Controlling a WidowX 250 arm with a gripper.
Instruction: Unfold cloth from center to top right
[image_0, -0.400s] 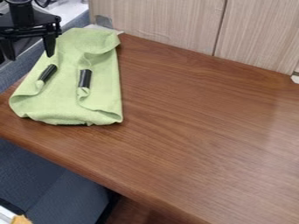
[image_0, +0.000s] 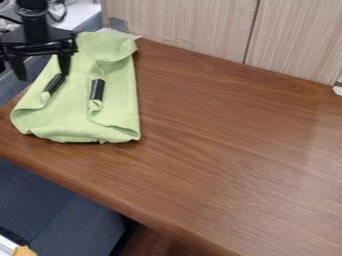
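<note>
So the biggest thing here is the brown wood-grain table (image_0: 227, 145), running from the left edge across to the right, with its front edge slanting down toward the bottom. Behind it stand pale wood-grain panels (image_0: 187, 25), and some dark blue fabric (image_0: 53, 205) sits below the table at lower left.

The green cloth (image_0: 70, 117) is at the upper left of the table, not the middle. It's longer than it is wide, kinda narrower at the far end, with folds turned inward and the near edge curled up.

The black gripper (image_0: 43, 76) comes in at the top left, pointing down over the cloth's left side. Its two fingers are well apart with nothing clamped between them. One is left of the cloth in the view, and the other overlaps the top end of a black piece; can't tell if they're actually touching.

That's the slanted black piece (image_0: 55, 84) on the left. The upright black piece (image_0: 98, 90) is just to its right, and both have a bit of cloth poking out at the lower end. Way too small to tell if either has any print on it.

There's also a small gray patch (image_0: 119, 24) on the panel behind the cloth.
</note>
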